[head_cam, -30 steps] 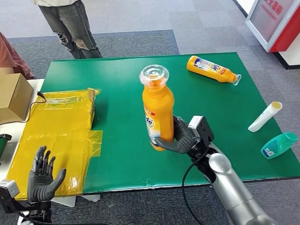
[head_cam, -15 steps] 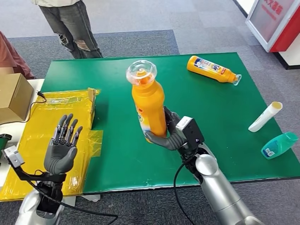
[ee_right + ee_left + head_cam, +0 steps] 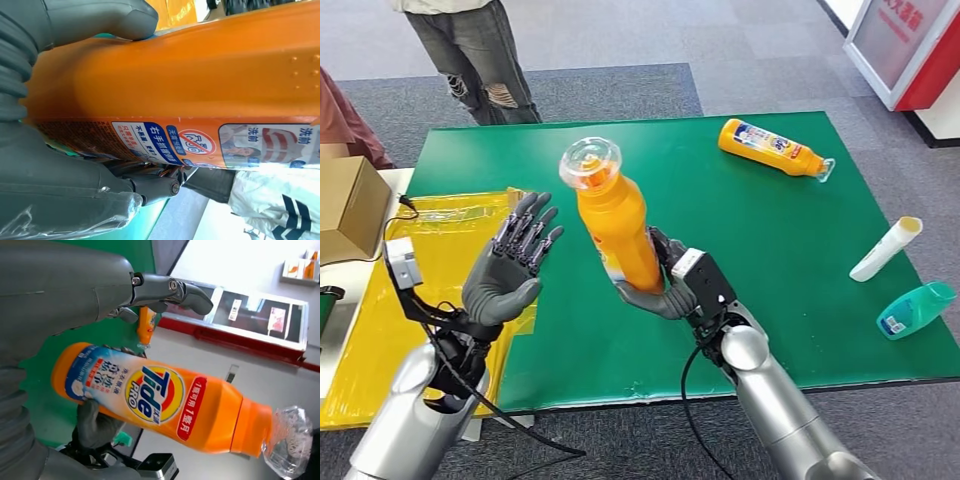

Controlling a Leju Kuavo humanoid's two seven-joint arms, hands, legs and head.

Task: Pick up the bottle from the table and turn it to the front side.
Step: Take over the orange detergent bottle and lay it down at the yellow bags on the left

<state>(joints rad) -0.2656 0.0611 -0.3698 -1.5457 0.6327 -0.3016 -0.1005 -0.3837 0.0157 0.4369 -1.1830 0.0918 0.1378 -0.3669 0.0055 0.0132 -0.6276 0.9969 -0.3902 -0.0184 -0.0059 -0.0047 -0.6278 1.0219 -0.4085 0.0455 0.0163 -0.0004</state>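
The right arm comes in from the lower right and bends up over the near part of the green table mat (image 3: 788,230). Its right hand (image 3: 663,290) is turned with the palm sideways and wraps the lower body of the orange plastic detergent bottle with a clear cap (image 3: 616,222). The left arm rises from the lower left, and the left hand (image 3: 509,270) stands upright with the palm facing the bottle.

The bottle is held in the air above the mat, not touching it. It is tilted, with the clear cap leaning toward the left hand and the bottom resting in the right hand. In the left wrist view the bottle (image 3: 162,400) shows a blue, yellow and red round label with a red strip of white characters beside it. In the right wrist view the bottle (image 3: 196,75) shows a plain orange side and a row of small printed panels.

The right hand (image 3: 56,165) is clamped on the bottle, with the thumb on one side and the dark fingers on the other. The left hand (image 3: 75,285) holds nothing; its fingers are straight and spread apart, and it is near the bottle but does not touch it.

A second orange bottle (image 3: 773,147) lies on its side at the far part of the mat. A white tube (image 3: 884,249) and a teal bottle (image 3: 915,309) lie near the right edge.
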